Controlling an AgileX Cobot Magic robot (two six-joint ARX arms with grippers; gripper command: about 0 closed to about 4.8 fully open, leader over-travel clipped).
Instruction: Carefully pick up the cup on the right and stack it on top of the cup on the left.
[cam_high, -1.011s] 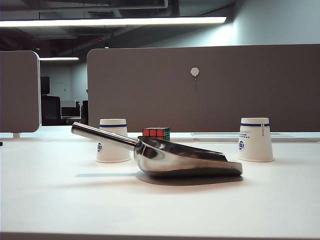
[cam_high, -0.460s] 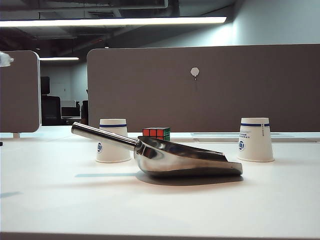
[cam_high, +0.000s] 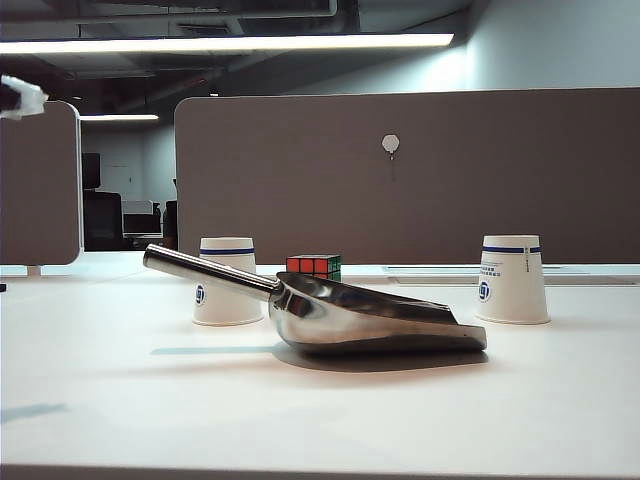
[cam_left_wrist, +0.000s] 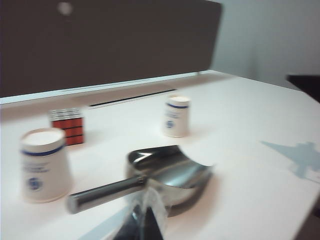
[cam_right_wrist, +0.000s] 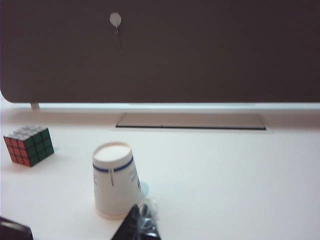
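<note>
Two white paper cups with a blue band stand upside down on the white table. The left cup (cam_high: 228, 282) (cam_left_wrist: 42, 165) stands behind the scoop's handle. The right cup (cam_high: 512, 280) (cam_left_wrist: 176, 116) (cam_right_wrist: 114, 181) stands alone. My left gripper (cam_left_wrist: 145, 217) hovers well to the left of the scoop, its tape-wrapped fingers together and empty; its white tip (cam_high: 20, 97) shows at the exterior view's upper left edge. My right gripper (cam_right_wrist: 141, 222) hangs well short of the right cup, shut and holding nothing.
A shiny metal scoop (cam_high: 370, 318) (cam_left_wrist: 165, 175) lies between the cups, its handle pointing at the left cup. A Rubik's cube (cam_high: 313, 265) (cam_left_wrist: 67, 125) (cam_right_wrist: 29, 145) sits behind it. A brown partition (cam_high: 400, 170) closes off the far edge of the table.
The left gripper's white tip has come into the exterior view at the upper left edge and risen, and a shadow now lies on the table at lower left. Cups, scoop and cube have not moved.
</note>
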